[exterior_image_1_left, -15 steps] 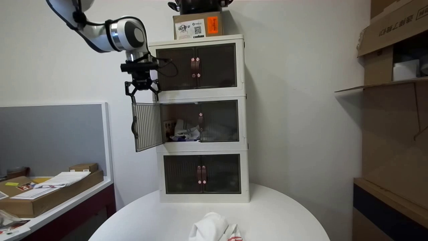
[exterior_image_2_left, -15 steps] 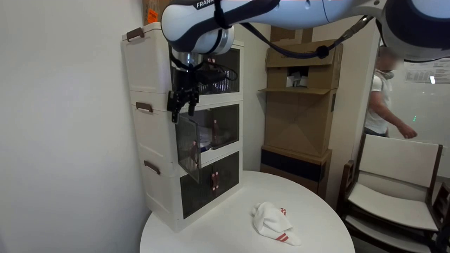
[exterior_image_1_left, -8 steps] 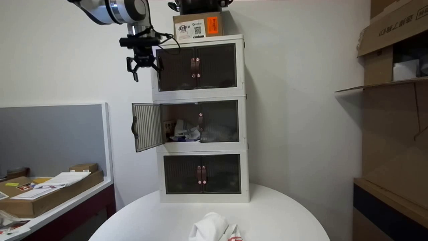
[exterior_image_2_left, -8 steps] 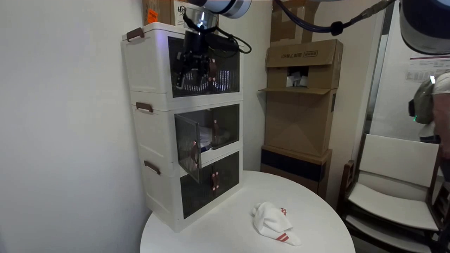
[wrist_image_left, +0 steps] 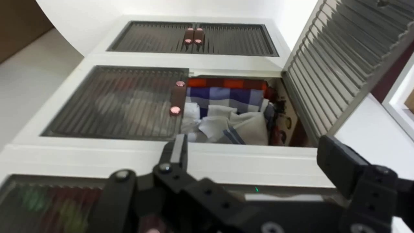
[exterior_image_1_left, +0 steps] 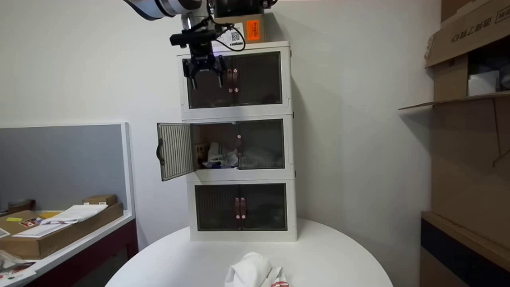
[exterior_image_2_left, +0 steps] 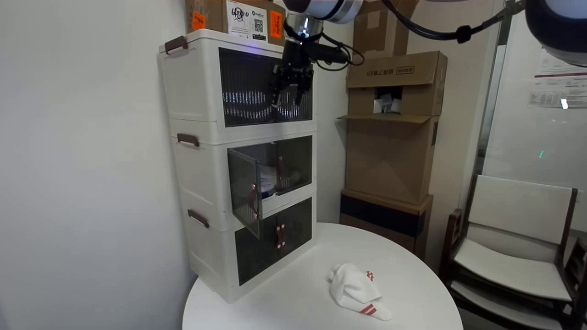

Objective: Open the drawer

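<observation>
The drawer is the middle unit of the white cabinet (exterior_image_1_left: 241,175), with two dark grey doors. Its left door (exterior_image_1_left: 176,151) is swung wide open in both exterior views (exterior_image_2_left: 244,192), and at the right of the wrist view (wrist_image_left: 343,61). Its right door (exterior_image_1_left: 261,143) is shut, with a reddish-brown handle (wrist_image_left: 178,97). Folded cloths (wrist_image_left: 239,97) lie inside the opening. My gripper (exterior_image_1_left: 207,85) is open and empty, in front of the top doors and above the open door, touching nothing visible. It also shows in an exterior view (exterior_image_2_left: 288,103) and the wrist view (wrist_image_left: 254,142).
The top doors (exterior_image_1_left: 259,79) and bottom doors (exterior_image_1_left: 241,207) are shut. A cardboard box (exterior_image_2_left: 257,20) sits on the cabinet. A white towel with red stripes (exterior_image_2_left: 355,291) lies on the round white table (exterior_image_2_left: 275,316). Cardboard boxes (exterior_image_2_left: 390,156) and a chair (exterior_image_2_left: 518,206) stand beyond.
My gripper has risen from beside the open door's top edge, then moved right across the top doors. The door has stayed open and still. A person in the background has left view.
</observation>
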You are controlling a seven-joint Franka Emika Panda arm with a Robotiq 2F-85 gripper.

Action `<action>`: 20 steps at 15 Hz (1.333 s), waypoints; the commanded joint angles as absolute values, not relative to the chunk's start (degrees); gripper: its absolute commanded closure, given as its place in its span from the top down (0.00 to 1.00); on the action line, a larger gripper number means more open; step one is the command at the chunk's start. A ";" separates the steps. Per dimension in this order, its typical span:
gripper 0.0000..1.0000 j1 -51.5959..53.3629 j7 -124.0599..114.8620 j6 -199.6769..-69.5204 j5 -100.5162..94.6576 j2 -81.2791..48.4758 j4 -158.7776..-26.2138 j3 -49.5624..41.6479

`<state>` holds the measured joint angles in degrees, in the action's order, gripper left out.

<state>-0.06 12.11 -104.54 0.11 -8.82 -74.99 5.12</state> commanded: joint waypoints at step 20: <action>1.00 -0.74 -6.42 -140.19 -0.56 12.37 -136.03 0.06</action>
<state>0.17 -6.84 -138.81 -1.60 8.78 -130.78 1.23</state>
